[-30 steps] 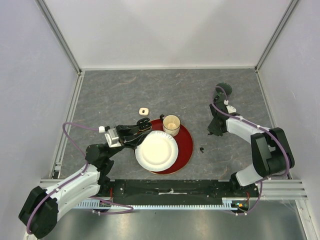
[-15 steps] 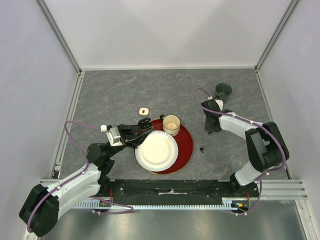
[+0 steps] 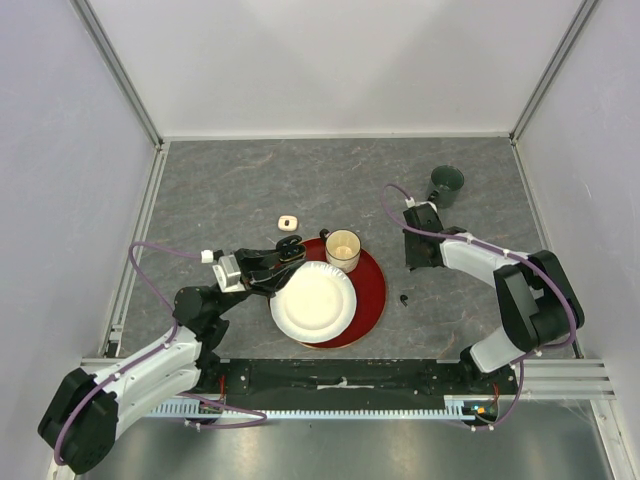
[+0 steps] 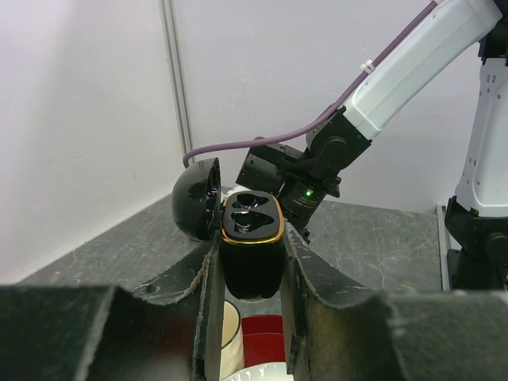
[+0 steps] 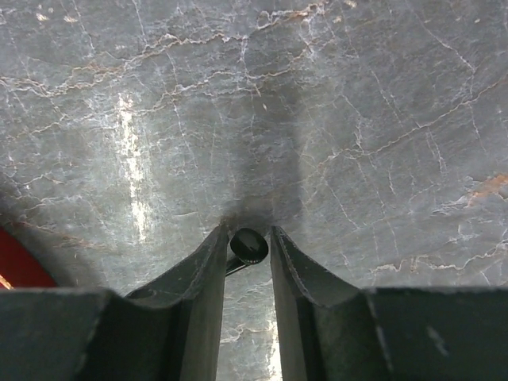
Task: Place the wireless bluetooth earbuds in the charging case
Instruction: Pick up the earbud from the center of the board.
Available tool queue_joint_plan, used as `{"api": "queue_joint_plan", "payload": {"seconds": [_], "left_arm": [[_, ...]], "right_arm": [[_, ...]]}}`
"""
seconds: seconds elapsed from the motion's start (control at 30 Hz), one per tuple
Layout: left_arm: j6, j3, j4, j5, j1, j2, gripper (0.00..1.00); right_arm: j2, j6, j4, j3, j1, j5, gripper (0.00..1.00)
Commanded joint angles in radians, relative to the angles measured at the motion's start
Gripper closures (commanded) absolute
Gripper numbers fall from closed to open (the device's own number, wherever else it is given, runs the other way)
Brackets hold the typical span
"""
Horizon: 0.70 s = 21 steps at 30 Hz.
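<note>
Near the red plate (image 3: 371,292), left fingers (image 4: 311,279) pinch the open charging case (image 4: 252,255). Right fingers (image 5: 200,279) flank a black earbud (image 5: 249,245); grip undeterminable.

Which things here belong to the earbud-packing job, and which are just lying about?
Job: black case, earbud between the right fingers, loose earbud.
Lying about: cream mug, white plate, red plate, dark cup.

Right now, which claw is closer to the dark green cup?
Right. The right claw is just near-left of the dark green cup; the left claw, gripping the charging case, is well away, at the red plate's far-left rim.
</note>
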<state>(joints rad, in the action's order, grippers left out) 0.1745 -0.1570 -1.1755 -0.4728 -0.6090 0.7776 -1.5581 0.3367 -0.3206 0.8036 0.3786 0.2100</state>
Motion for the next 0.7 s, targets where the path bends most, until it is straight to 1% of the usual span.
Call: {"api": "queue_joint_plan", "payload": {"seconds": [0.0, 0.07, 0.13, 0.23, 0.33, 0.37, 0.43, 0.47, 0.6, 0.67], "left_arm": [[-0.021, -0.012, -0.029, 0.005, -0.005, -0.015, 0.98], [-0.023, -0.010, -0.024, 0.006, -0.005, -0.021, 0.98], [-0.026, -0.009, -0.016, 0.010, -0.005, -0.028, 0.98], [-0.027, -0.007, -0.016, 0.013, -0.005, -0.028, 0.98], [-0.029, -0.007, -0.016, 0.013, -0.005, -0.024, 0.98], [-0.030, -0.009, -0.016, 0.013, -0.005, -0.024, 0.98], [-0.032, -0.009, -0.015, 0.016, -0.005, -0.021, 0.98], [-0.032, -0.009, -0.015, 0.017, -0.005, -0.020, 0.98], [-0.030, -0.012, -0.016, 0.016, -0.005, -0.015, 0.98], [-0.030, -0.012, -0.016, 0.016, -0.005, -0.017, 0.98]], "right_arm": [[0.013, -0.028, 0.012, -0.021, 0.006, -0.046, 0.64], [0.020, -0.027, 0.009, -0.021, 0.006, -0.035, 0.60], [0.020, -0.018, 0.006, -0.015, 0.006, -0.029, 0.53], [0.017, 0.010, -0.011, -0.001, 0.006, 0.002, 0.48], [0.020, 0.094, -0.028, 0.014, 0.006, -0.011, 0.46], [0.024, 0.149, -0.031, 0.016, 0.006, -0.020, 0.45], [0.032, 0.240, -0.049, 0.023, 0.006, 0.009, 0.45], [0.030, 0.333, -0.075, 0.026, 0.006, 0.022, 0.45], [0.013, 0.444, -0.112, 0.036, 0.009, 0.041, 0.45], [0.013, 0.491, -0.135, 0.028, 0.009, 0.094, 0.46]]}}
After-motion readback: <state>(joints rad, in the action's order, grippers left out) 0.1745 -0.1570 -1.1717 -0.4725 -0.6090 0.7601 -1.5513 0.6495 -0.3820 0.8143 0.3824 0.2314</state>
